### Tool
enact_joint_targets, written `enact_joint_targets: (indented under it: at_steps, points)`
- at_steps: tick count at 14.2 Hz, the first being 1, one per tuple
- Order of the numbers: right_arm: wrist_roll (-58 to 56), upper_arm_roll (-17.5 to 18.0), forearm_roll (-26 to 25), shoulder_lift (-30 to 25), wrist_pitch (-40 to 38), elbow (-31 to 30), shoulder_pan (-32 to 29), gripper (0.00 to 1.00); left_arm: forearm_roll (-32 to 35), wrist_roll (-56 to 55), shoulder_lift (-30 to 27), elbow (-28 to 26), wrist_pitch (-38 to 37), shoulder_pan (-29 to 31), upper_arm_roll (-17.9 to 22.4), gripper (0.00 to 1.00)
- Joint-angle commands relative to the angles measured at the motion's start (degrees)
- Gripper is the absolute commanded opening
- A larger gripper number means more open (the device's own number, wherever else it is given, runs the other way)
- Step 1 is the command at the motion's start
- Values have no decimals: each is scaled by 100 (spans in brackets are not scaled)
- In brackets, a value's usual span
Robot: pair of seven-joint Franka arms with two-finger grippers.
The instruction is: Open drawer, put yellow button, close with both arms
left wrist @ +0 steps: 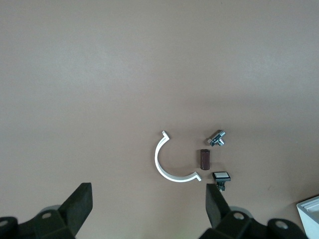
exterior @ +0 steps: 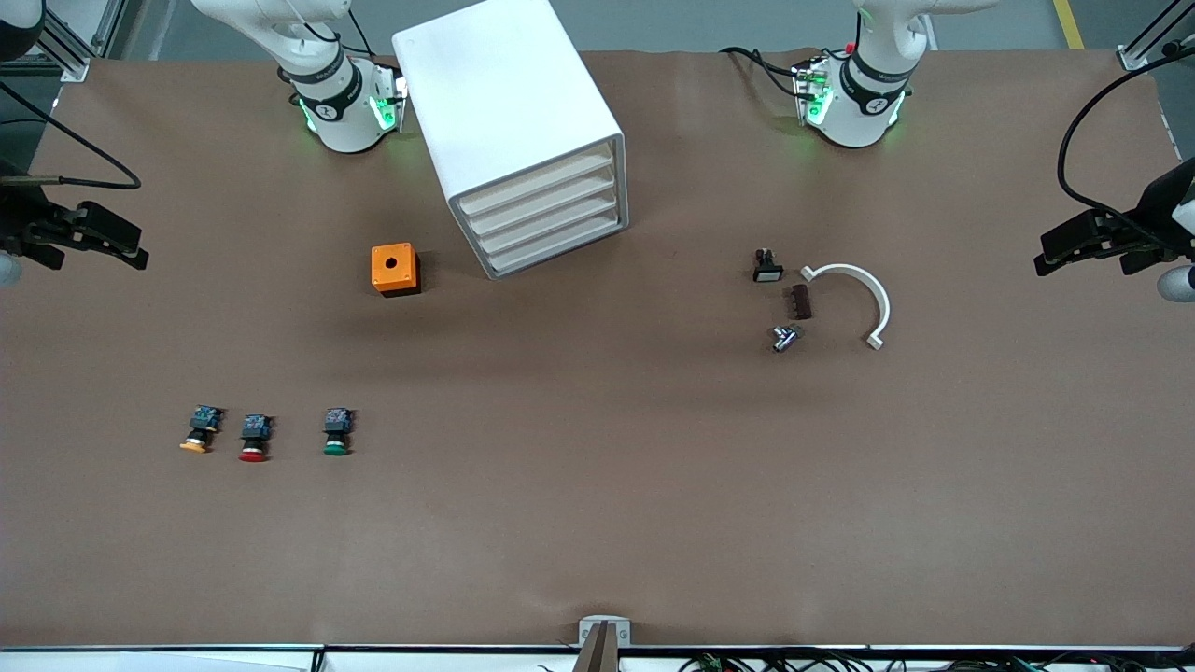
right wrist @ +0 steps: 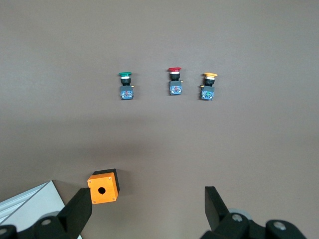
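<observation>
The white cabinet [exterior: 509, 103] stands between the two arm bases, and its uppermost drawer [exterior: 540, 190] is shut like the three below it. The yellow button [exterior: 198, 434] [right wrist: 209, 84] lies toward the right arm's end of the table, nearer the front camera than the cabinet, last in a row with a red-capped [exterior: 254, 439] and a green-capped button [exterior: 337, 432]. My right gripper [exterior: 131, 245] [right wrist: 147, 206] hovers open and empty at that end of the table. My left gripper [exterior: 1050, 250] [left wrist: 148, 199] hovers open and empty at the left arm's end.
An orange box with a hole [exterior: 395, 269] [right wrist: 103, 186] sits beside the cabinet. Toward the left arm's end lie a white curved clamp [exterior: 859, 299] [left wrist: 167, 164], a brown block [exterior: 801, 301], a metal fitting [exterior: 782, 338] and a small black switch [exterior: 766, 267].
</observation>
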Motion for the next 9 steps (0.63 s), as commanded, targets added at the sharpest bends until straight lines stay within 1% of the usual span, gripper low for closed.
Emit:
enact_joint_targets:
  at_steps: [1,7,9]
  points:
    - [51,27,-93,-36,-15,22,-1,100,110,25,-12,65,19,-2,-19,100]
    - [17,18,-84,-27,-58,31,-1,100,137,-19,23,56,37,7,-11,100]
    - [-97,1,-14,-9,-67,83,-45,100,111,-19,146,56,46,50,7,100]
